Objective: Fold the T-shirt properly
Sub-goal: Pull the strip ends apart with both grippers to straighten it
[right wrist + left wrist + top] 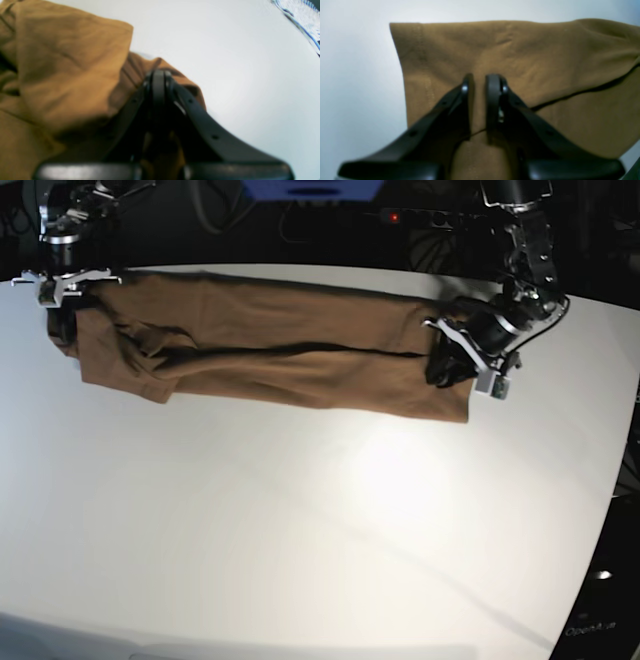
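Observation:
The brown T-shirt (pixel 290 360) lies as a long, narrow band across the far part of the white table (pixel 300 530). My left gripper (pixel 447 370) sits at the band's right end. In the left wrist view its fingers (pixel 481 80) stand a narrow gap apart, cloth (pixel 532 55) fills the gap, and a fold edge crosses between them. My right gripper (pixel 62 330) is at the band's left end. In the right wrist view its fingers (pixel 158 73) are pressed together on a bunched edge of the shirt (pixel 62 62).
A blue-and-white patterned thing (pixel 302 15) lies at the table's edge, top right in the right wrist view. Dark equipment and cables stand behind the table's far edge (pixel 320 268). Bare white tabletop stretches in front of the shirt.

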Controlling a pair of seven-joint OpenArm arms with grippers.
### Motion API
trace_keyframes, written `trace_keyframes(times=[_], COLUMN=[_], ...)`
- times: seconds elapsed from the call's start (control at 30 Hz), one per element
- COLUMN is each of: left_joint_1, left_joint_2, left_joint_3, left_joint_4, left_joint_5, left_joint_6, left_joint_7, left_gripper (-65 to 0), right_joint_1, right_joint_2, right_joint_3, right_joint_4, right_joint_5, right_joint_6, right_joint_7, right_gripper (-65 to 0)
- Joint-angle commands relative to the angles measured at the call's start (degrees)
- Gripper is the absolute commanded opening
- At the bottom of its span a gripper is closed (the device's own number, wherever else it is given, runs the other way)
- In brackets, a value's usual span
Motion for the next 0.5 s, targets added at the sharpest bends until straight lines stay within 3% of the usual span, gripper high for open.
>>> trace_keyframes(times=[0.0, 0.23, 0.47], left_joint_1=[3.8, 3.8, 3.88], left_joint_2=[-0.2, 0.07, 0.16], left_joint_3=[0.36, 0.36, 0.36], left_joint_4=[-2.64, -2.47, -2.73], left_joint_5=[13.02, 13.02, 12.93], left_joint_6=[2.06, 2.06, 2.06], left_joint_7=[20.64, 20.9, 20.73], left_gripper=[-56.2, -56.2, -56.2], right_joint_1=[1.39, 6.05, 7.72], right_joint_2=[1.08, 1.34, 1.34], right_joint_3=[-0.49, -0.4, -0.93], right_joint_4=[0.13, 0.04, 0.04], right_joint_5=[-2.06, -8.21, -8.83], right_joint_6=[0.12, 0.12, 0.12], right_joint_7=[-2.91, -7.75, -10.38], right_gripper=[-64.6, -64.6, -64.6])
